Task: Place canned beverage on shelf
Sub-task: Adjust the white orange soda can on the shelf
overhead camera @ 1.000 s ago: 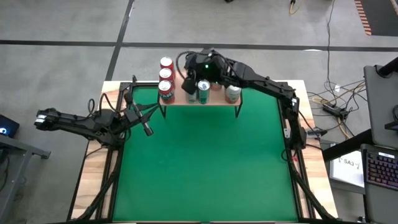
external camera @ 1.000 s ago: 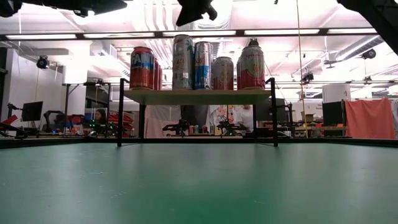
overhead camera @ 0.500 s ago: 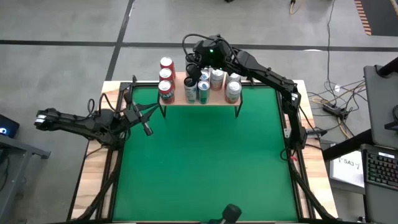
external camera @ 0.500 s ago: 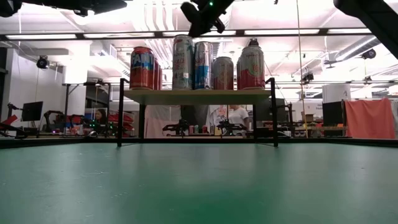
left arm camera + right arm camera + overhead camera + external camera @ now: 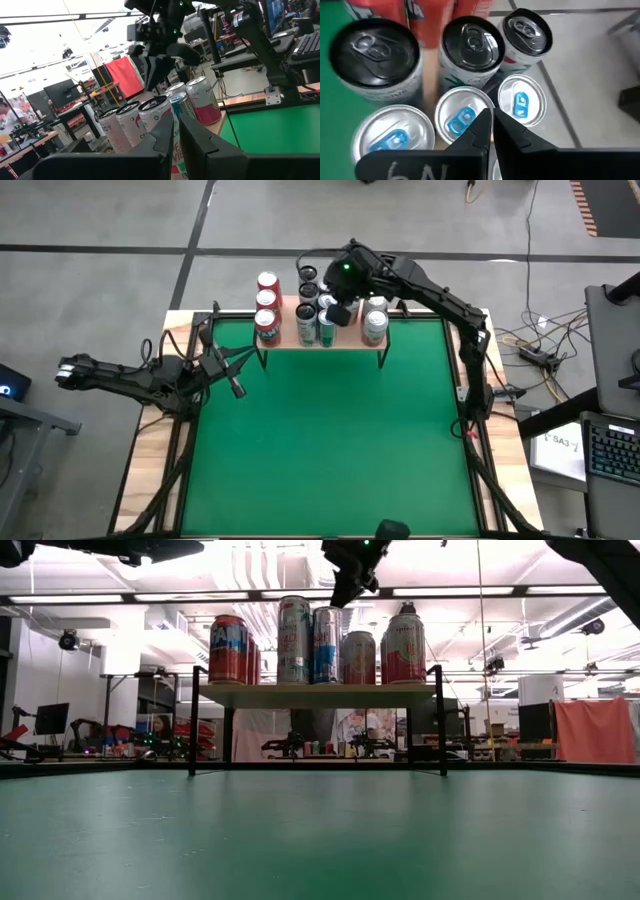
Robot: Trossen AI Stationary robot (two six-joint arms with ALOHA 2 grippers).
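Several cans shelved, both grippers shut and empty

Several cylindrical aluminium drink cans stand upright in a tight cluster on the small raised shelf (image 5: 350, 345), a light bare-wood board on thin black metal legs at the far edge of the green felt-like table (image 5: 330, 450). In the low view their painted walls read red, silver and blue. They are packed close, probably to leave room on the narrow board. The right wrist view looks straight down on their round lids: the black-lidded cans (image 5: 470, 42) and, beside them, the silver-lidded cans with blue pull tabs (image 5: 462, 117).

Over the far part of this cluster hangs the right gripper (image 5: 338, 311), its dark fingers pressed together with nothing between them; judging by that, a can has been set down and the task looks nearly finished. Well apart, at the table's left edge, the left gripper (image 5: 236, 388) waits, fingers likewise closed on nothing.
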